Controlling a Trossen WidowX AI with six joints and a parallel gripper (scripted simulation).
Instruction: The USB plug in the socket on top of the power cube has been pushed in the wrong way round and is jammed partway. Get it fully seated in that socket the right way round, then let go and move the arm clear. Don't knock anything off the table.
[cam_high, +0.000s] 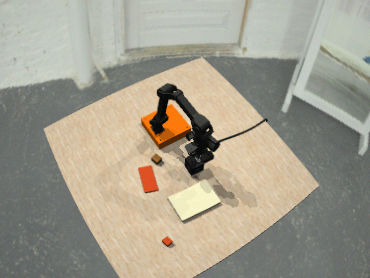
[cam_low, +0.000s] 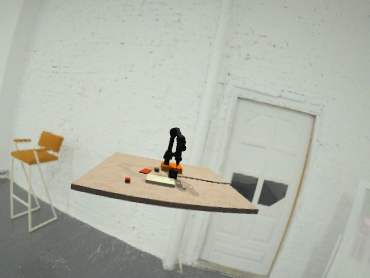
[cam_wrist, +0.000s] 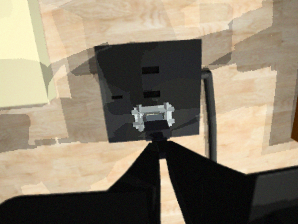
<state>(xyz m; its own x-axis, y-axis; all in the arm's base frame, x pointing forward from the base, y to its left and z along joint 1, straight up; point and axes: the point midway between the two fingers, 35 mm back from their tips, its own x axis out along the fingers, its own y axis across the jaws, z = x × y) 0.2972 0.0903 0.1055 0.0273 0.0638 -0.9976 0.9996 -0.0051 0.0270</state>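
Observation:
The power cube stands on the table, its dark top facing the wrist camera. Two dark slots lie in a row on it, with a smaller slot to one side. The socket has a pale silver surround near the cube's lower edge in the wrist view. The USB plug is a dark body at that socket, with a grey metal part showing inside the surround. How deep it sits, and which way round, I cannot tell. My gripper is shut on the plug's dark body, right over the socket.
A black cable runs beside the cube. A cream board lies near it. A red flat piece, a brown block and a small red block lie on the table. The arm stands on the orange box.

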